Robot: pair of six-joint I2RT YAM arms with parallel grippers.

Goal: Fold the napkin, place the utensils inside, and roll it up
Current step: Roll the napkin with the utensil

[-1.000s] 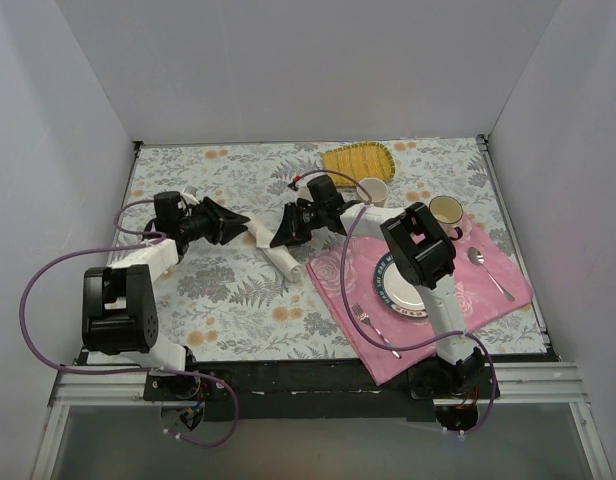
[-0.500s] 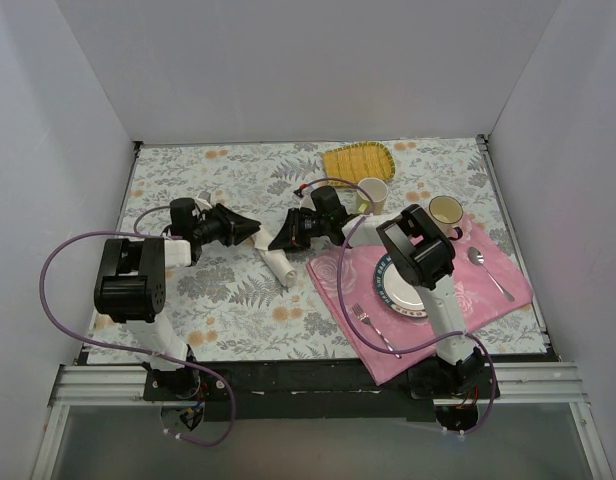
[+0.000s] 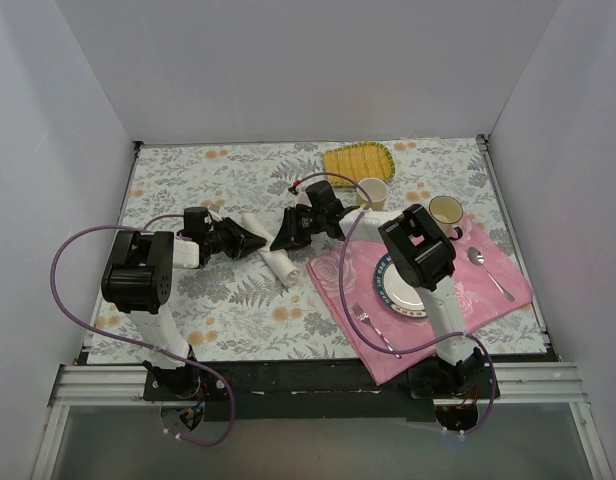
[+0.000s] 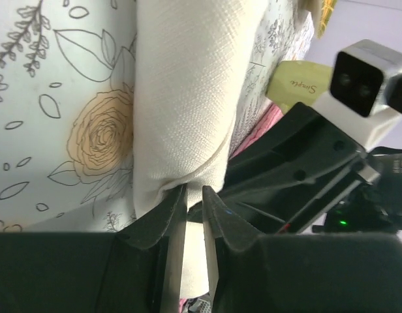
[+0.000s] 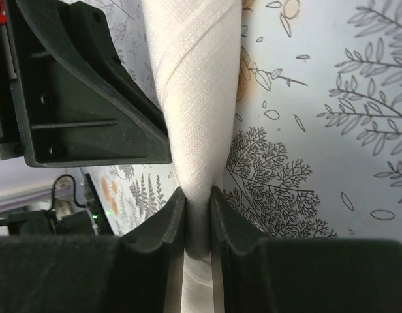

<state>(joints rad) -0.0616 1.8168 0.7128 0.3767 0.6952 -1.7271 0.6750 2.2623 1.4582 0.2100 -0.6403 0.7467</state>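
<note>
The plain cream-white cloth napkin (image 3: pixel 280 264) already lies as a tight roll midway between the floral tabletop's (image 3: pixel 188 180) left and right edges, left hand (image 4: pixel 193 195) and right hand (image 5: pixel 197 195) each pinched narrowly on it, the slim gold-coloured utensil out of sight, so only releasing seems left

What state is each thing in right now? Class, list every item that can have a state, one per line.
napkin, rolled up, pinched by both grippers
left gripper, shut on the napkin
right gripper, shut on the napkin
left mug, upright
right mug, upright
plate, flat on the pink placemat
fork, lying on the pink placemat
spoon, lying on the pink placemat
</note>
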